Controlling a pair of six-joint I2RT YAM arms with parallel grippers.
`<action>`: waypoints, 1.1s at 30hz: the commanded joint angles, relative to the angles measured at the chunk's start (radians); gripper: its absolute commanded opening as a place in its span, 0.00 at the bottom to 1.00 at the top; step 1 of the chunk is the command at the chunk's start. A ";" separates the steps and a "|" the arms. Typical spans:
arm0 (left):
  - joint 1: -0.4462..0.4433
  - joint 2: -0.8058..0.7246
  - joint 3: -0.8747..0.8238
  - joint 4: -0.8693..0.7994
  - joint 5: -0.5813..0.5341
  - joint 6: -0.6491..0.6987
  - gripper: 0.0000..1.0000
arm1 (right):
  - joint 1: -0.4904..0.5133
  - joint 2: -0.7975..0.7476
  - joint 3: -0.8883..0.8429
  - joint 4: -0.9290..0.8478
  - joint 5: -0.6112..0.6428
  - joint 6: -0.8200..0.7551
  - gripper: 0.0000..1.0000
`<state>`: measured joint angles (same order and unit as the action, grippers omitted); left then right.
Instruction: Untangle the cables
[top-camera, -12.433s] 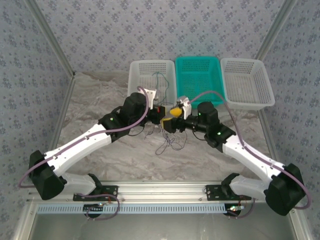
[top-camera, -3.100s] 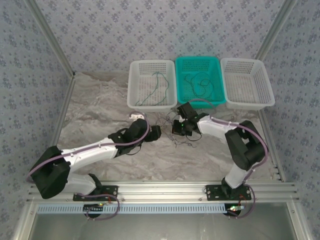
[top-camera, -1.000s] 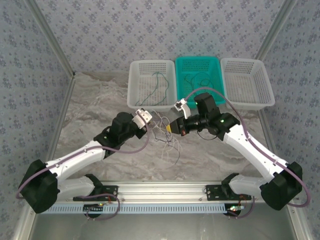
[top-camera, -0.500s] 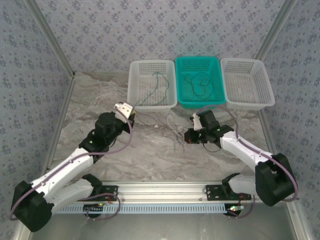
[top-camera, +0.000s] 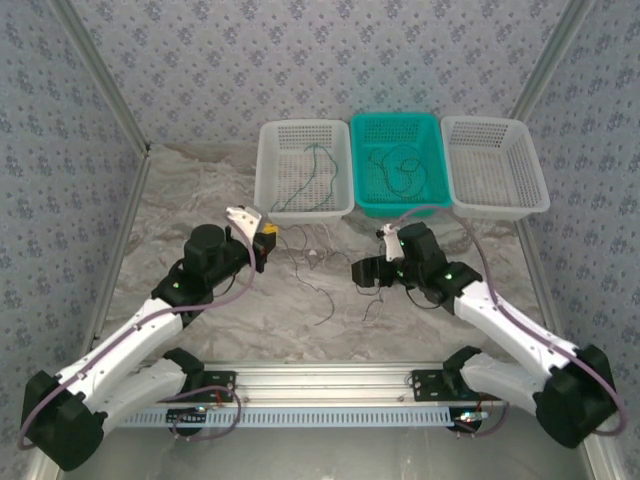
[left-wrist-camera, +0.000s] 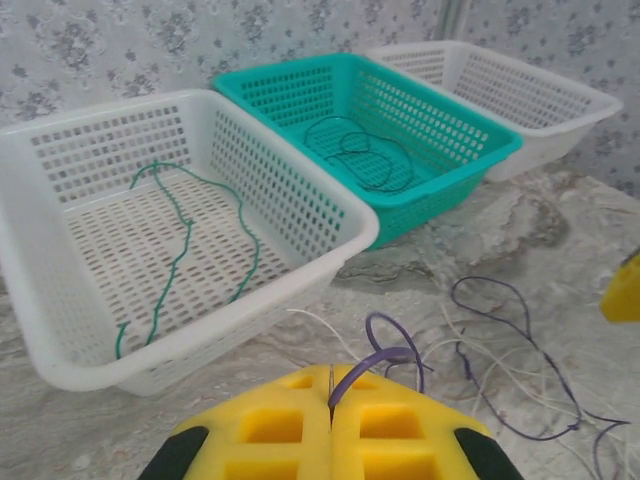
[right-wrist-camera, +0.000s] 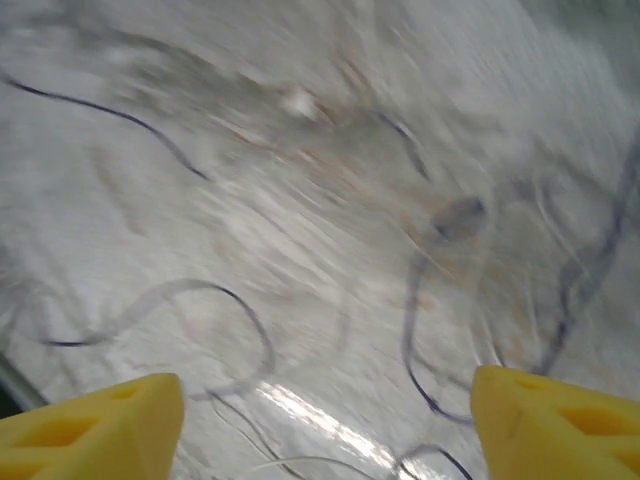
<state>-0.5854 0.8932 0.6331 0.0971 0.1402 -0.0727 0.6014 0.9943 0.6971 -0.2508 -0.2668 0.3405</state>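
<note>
The left tool (left-wrist-camera: 331, 398) is clamped on 1 bluish-purple cable (left-wrist-camera: 388, 352), just before the white basket (left-wrist-camera: 250, 305). The right tool (right-wrist-camera: 325, 420) hangs spread apart over loose cables (top-camera: 322, 300) on the surface (top-camera: 200, 200). This strand is apparently being separated; next it likely needs lifting clear into a basket.

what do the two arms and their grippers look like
The left arm and right arm have white shells, black joints, small green lights and a thick mauve cable each. The left gripper and right gripper have chunky yellow fingers with square recesses.
</note>
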 joint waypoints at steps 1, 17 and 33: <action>-0.010 -0.025 0.062 -0.009 0.082 -0.027 0.00 | 0.059 -0.010 0.013 0.199 0.032 -0.142 0.81; -0.107 -0.026 0.174 -0.160 0.019 -0.008 0.00 | 0.142 0.358 0.164 0.575 0.020 -0.292 0.18; -0.108 -0.069 0.165 -0.111 0.002 -0.199 0.49 | 0.151 0.151 0.312 0.321 -0.062 -0.185 0.00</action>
<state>-0.6895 0.8597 0.7937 -0.0677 0.0757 -0.2543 0.7582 1.1912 0.9554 0.1162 -0.3546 0.1219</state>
